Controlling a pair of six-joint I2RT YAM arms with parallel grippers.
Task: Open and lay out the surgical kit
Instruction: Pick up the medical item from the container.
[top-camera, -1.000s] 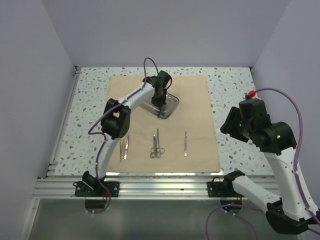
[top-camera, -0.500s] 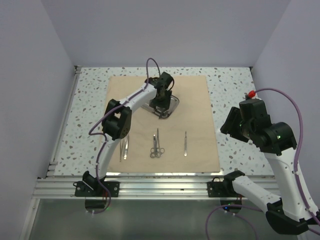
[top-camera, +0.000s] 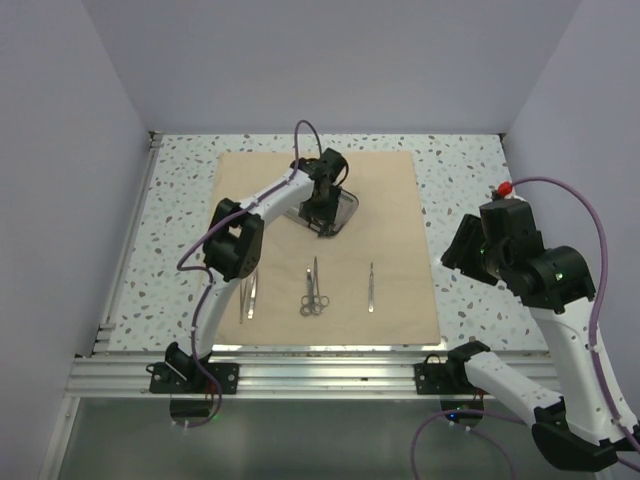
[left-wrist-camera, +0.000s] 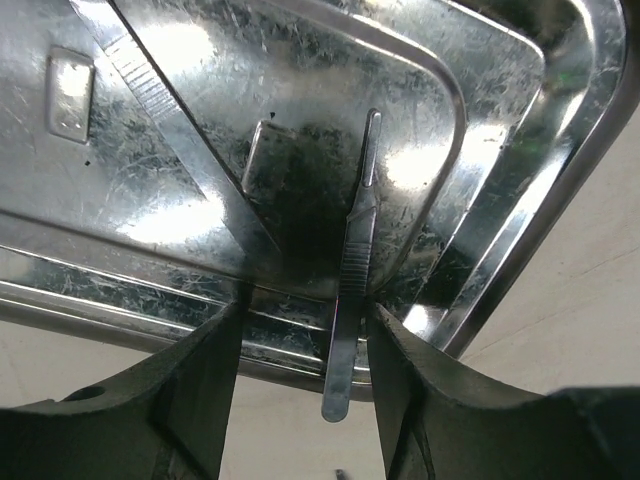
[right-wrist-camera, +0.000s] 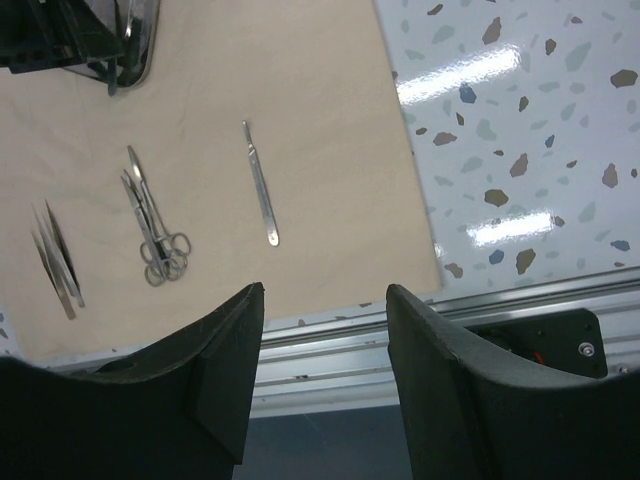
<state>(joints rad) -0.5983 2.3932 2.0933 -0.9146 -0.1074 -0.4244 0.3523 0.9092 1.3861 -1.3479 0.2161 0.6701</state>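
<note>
The beige cloth wrap (top-camera: 390, 200) lies spread flat on the table. At its back stands the shiny steel tray (top-camera: 346, 207), with my left gripper (top-camera: 322, 218) low over its near rim. In the left wrist view my left gripper (left-wrist-camera: 305, 400) is open. A slim silver instrument (left-wrist-camera: 355, 270) lies free between the fingers, its end sticking out over the tray rim (left-wrist-camera: 500, 260). Tweezers (top-camera: 247, 297), scissors and forceps (top-camera: 314, 290) and another slim instrument (top-camera: 371, 287) lie in a row on the cloth. My right gripper (right-wrist-camera: 325, 370) hangs open and empty, raised at the right.
An aluminium rail (top-camera: 320, 375) runs along the table's near edge, with both arm bases on it. Speckled tabletop (top-camera: 470, 180) shows around the cloth. Grey walls close in the back and both sides.
My left gripper has opened from shut and shifted slightly sideways over the tray; the slim instrument now lies loose between its fingers. The right arm has barely moved.
</note>
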